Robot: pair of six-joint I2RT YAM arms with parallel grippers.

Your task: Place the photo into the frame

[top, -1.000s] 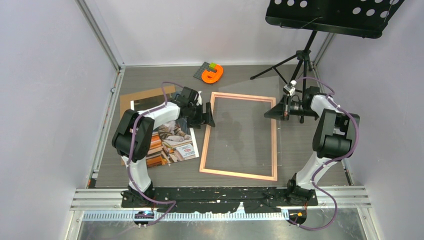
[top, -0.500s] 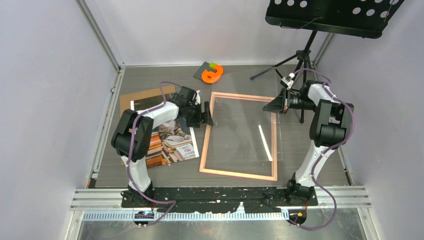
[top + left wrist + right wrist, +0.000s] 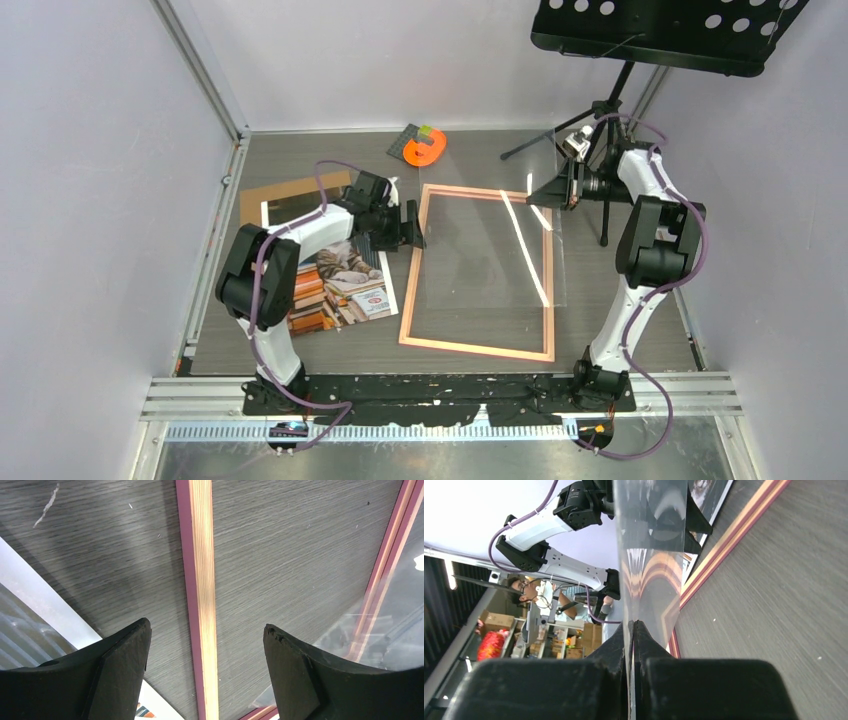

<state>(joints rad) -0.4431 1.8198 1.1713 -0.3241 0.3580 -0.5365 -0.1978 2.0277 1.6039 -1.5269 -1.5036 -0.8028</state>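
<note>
The pink frame (image 3: 412,275) lies flat mid-table. My left gripper (image 3: 417,231) hovers open over its left rail (image 3: 202,580), one finger on either side and nothing held (image 3: 206,626). The photo (image 3: 340,285) of a cat on books lies left of the frame, partly under the left arm; its white corner (image 3: 156,706) peeks in by the left finger. My right gripper (image 3: 541,190) is shut on the edge of the clear pane (image 3: 490,250), near the frame's far right corner. In the right wrist view the pane (image 3: 651,540) runs edge-on from the pinched fingertips (image 3: 633,623), tilted above the frame (image 3: 734,530).
A brown backing board (image 3: 290,192) lies under the photo's far end. An orange piece (image 3: 425,148) sits on a small grey plate at the back. A music stand's tripod (image 3: 600,120) stands right behind the right gripper. Metal rails (image 3: 215,240) border the table.
The right gripper has carried the pane's edge toward the far side, and bright glints now cross the pane. The left gripper has barely moved over the frame's left rail.
</note>
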